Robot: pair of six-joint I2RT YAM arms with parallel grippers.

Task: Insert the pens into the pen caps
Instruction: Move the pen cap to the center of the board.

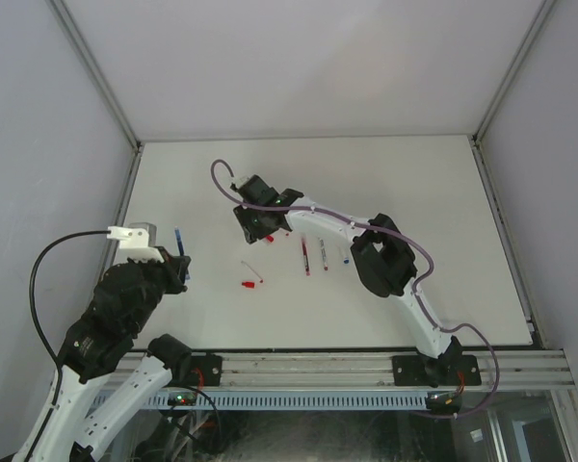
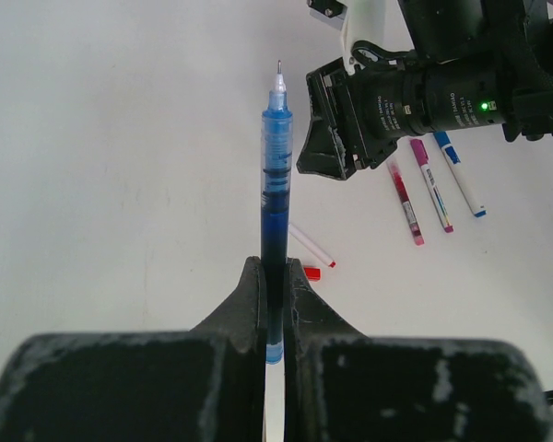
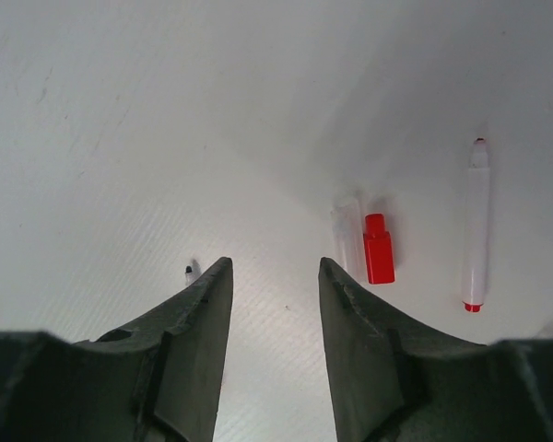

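White tabletop, grey-walled enclosure: the left gripper (image 2: pixel 275 276) is clamped on the lower barrel of a blue pen (image 2: pixel 276 175). The pen's long axis runs straight out ahead of the fingers, bare tip leading. The right gripper (image 1: pixel 260 227) sits ahead of that tip and off to one side.

That right gripper hovers low, nose down, its jaws part-way apart with nothing between them. A red cap (image 3: pixel 379 249) lies on the table just outside its finger (image 3: pixel 350 313) on the wrist view's right. The cap's long axis runs away from the gripper, parallel to the jaws. A red-ended pen (image 3: pixel 476 230) lies farther out on the same side, also parallel.

No blue cap can be made out. 3 more pens (image 2: pixel 430 184) lie side by side just behind the right gripper, beside its forearm.

The left arm is folded back with its wrist raised; the right arm is stretched forward. Reaching the red cap looks to need a sideways shift of the right gripper.
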